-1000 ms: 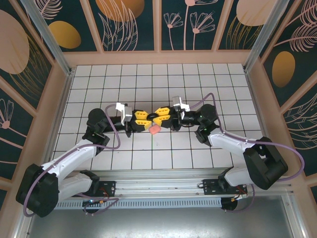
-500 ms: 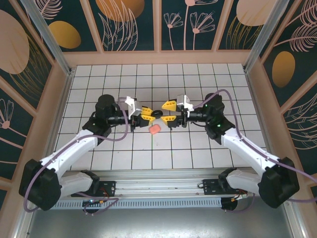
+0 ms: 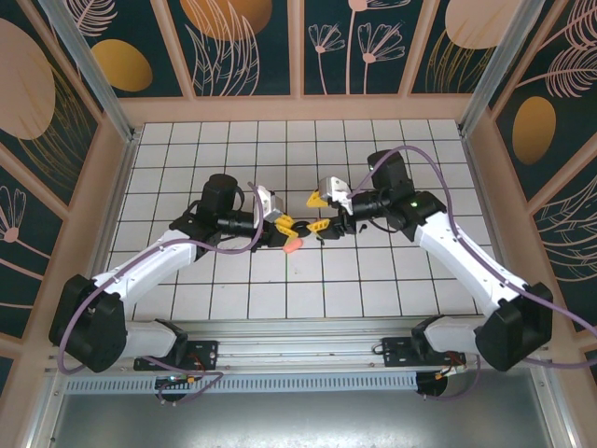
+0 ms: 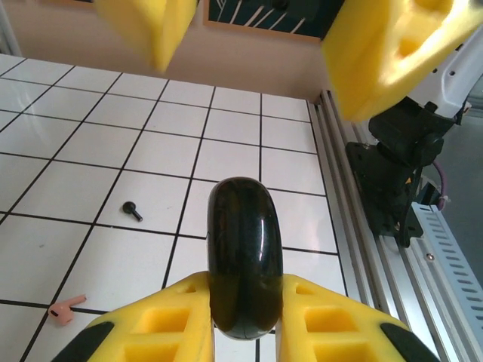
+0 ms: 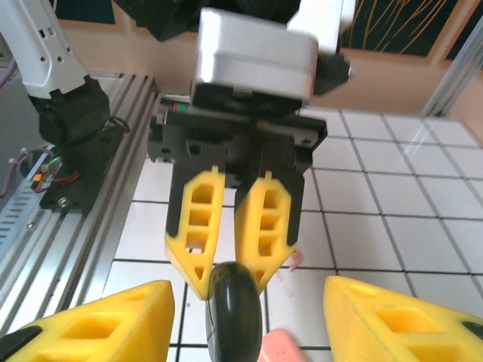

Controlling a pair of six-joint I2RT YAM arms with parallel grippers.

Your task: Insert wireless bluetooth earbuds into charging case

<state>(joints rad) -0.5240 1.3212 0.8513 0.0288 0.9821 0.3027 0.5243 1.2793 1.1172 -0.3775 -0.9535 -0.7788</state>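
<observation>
Yellow fingers of the left gripper [image 3: 288,227] are clenching a black disc [image 4: 244,256] on edge. The right gripper [image 3: 320,213] is facing it, jaws apart, holding nothing. Leaf-patterned walls [image 3: 242,47] are enclosing the white tiled desk [image 3: 373,280]. The charging case [image 3: 292,246] is lying mid-desk, just nearward of the left fingertips, with a pink earbud [image 4: 66,309] and a small black piece [image 4: 133,210] nearby.

The right gripper [image 3: 319,213], pinched shut a second ago, now has its jaws spread and has backed off toward 3 o'clock. That leaves the disc [image 4: 244,256] clamped in the left gripper [image 3: 290,228] alone. Both arms have sunk toward the tiles, with the left elbow swung toward 12 o'clock, the right one toward 5 o'clock.
</observation>
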